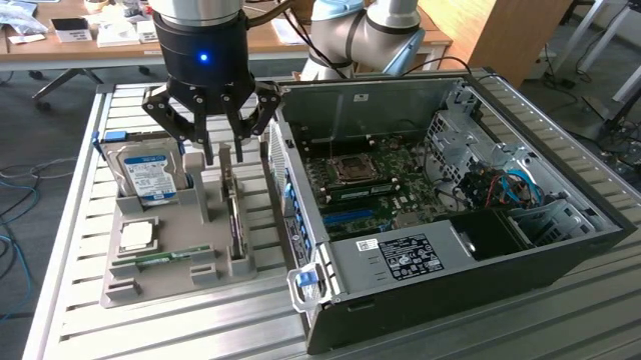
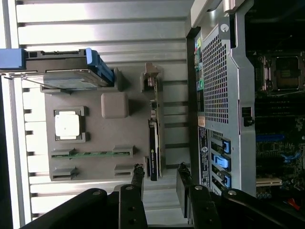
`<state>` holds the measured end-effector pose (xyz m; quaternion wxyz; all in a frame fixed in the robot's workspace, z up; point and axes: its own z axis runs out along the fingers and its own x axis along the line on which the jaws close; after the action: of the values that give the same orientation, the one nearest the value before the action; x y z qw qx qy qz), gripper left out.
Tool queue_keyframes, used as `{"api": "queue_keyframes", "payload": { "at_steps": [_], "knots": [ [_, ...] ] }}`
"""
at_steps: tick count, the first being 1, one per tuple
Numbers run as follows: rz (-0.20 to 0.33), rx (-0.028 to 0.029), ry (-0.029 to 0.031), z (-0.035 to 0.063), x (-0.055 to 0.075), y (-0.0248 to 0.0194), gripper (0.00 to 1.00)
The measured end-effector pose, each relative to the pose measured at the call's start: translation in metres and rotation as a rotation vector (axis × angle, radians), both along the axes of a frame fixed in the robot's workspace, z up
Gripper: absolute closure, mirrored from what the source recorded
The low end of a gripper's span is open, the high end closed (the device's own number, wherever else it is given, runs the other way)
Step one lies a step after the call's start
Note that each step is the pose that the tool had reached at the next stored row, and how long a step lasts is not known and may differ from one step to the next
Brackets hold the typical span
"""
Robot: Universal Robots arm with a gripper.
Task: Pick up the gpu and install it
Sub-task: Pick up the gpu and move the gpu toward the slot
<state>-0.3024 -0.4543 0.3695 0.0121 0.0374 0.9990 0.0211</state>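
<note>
You see a black gripper [image 1: 222, 146] with a blue light, a dark gpu [image 1: 233, 217] in a grey tray [image 1: 200, 279], a blue-and-white drive [image 1: 150, 176], a black case [image 1: 481, 300], and a silver ribbed table [image 1: 60, 285].

Arm [image 1: 200, 37] vertical, jaws part open

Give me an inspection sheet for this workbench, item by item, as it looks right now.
Surface: slatted metal table, grey parts tray on it.
Job's things: gpu standing on edge in a tray slot, not installed; open computer case beside the tray.
Clutter: hard drive, processor and memory stick in the tray.
Claw: open, just above the gpu, holding nothing.
Cables: blue and red wires inside the case; loose cables on the floor.
Surroundings: wooden desks behind.
</note>
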Motion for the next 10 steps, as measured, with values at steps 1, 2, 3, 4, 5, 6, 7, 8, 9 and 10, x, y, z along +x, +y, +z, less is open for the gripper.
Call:
{"api": "queue_keyframes", "payload": {
  "at_steps": [1,2,3,4,5,6,7,8,9,10],
  "knots": [
    [0.000,0.0001,-0.0001,-0.0003,0.0000,0.0000,0.58],
    [0.000,0.0002,-0.0002,-0.0007,0.0000,0.0000,0.58],
    [0.000,0.0002,-0.0002,-0.0011,0.0000,0.0000,0.58],
    [0.000,0.0001,-0.0001,-0.0016,0.0000,0.0000,0.58],
    [0.000,0.0001,-0.0001,-0.0020,0.0000,0.0000,0.58],
    [0.000,0.0001,-0.0001,-0.0024,0.0000,0.0000,0.58],
    [0.000,-0.0001,0.0000,-0.0026,0.0000,0.0000,0.58],
    [0.000,0.0000,0.0000,-0.0028,0.0000,0.0000,0.58],
    [0.000,0.0000,-0.0001,-0.0031,0.0000,0.0000,0.58],
    [0.000,0.0000,0.0000,-0.0033,0.0000,0.0000,0.58]
  ]
}}
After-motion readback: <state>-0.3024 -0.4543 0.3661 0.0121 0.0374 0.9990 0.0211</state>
